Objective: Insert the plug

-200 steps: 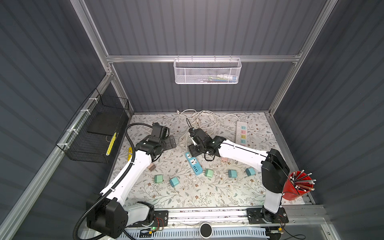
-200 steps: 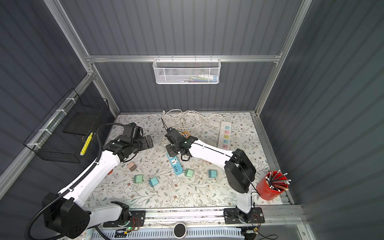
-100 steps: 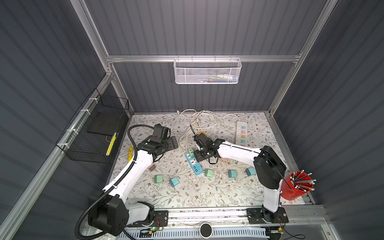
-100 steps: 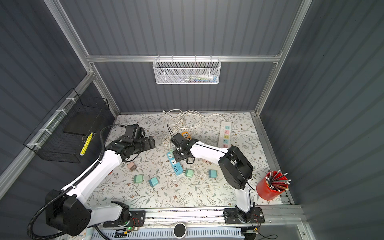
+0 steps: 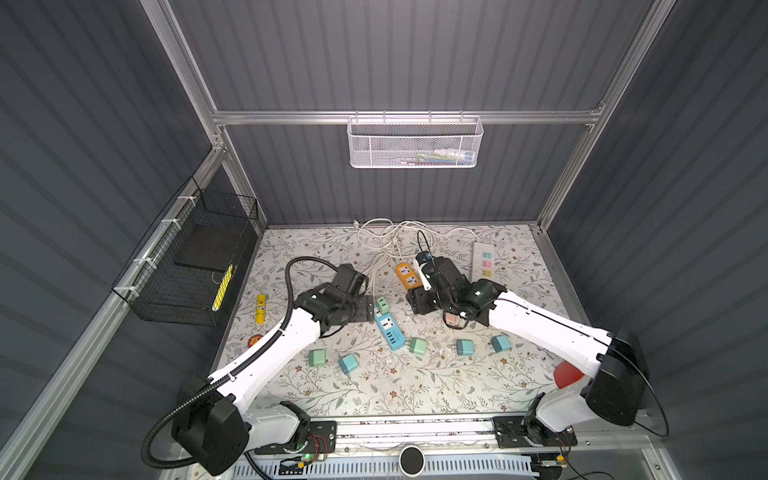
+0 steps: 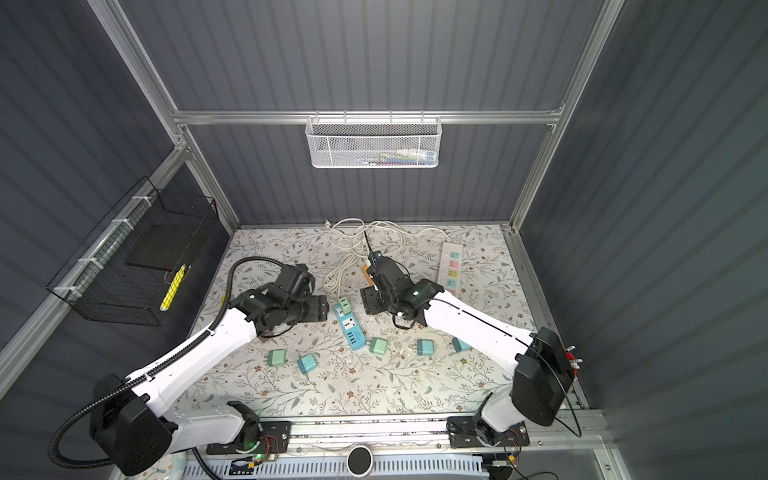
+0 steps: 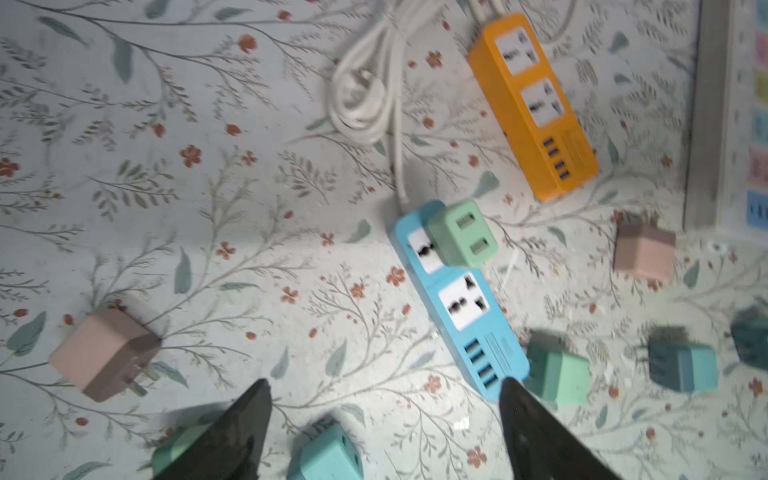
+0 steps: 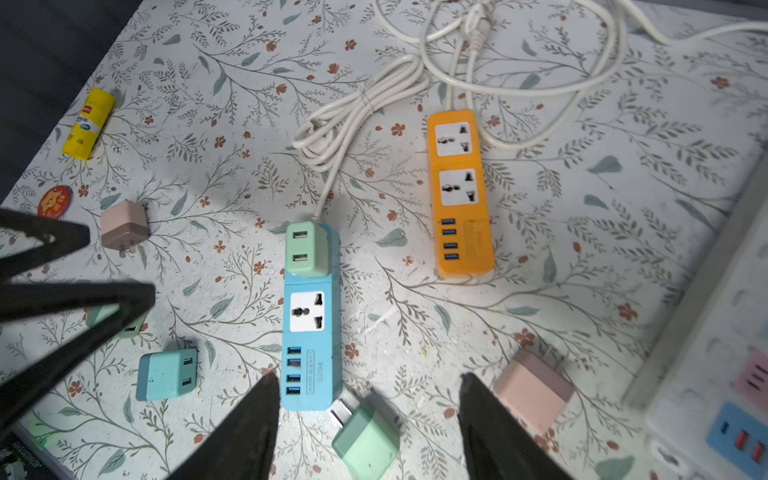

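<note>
Your left gripper [image 7: 383,382] hangs with its two black fingers spread and nothing between them. Your right gripper [image 8: 368,376] is spread too, and empty. The mint-green square USB charger plug [image 8: 307,248] stands on the long blue plastic power strip [image 8: 328,353], over the outlet at its cord end. It lies between your two grippers, and neither touches it. From the left wrist it looks a little askew on that outlet, so you cannot tell whether its pins are fully home. The strip's USB end lies just in front of the right gripper's fingertips and close by one left fingertip. Under the right gripper, a loose mint-green charger cube [image 8: 365,440] lies on its side with its pins toward the strip. A pale pink charger cube [image 8: 532,390] rests just beside one right finger. The orange plastic power strip [image 8: 478,249] lies farther ahead of the right gripper, apart from the blue one.
</note>
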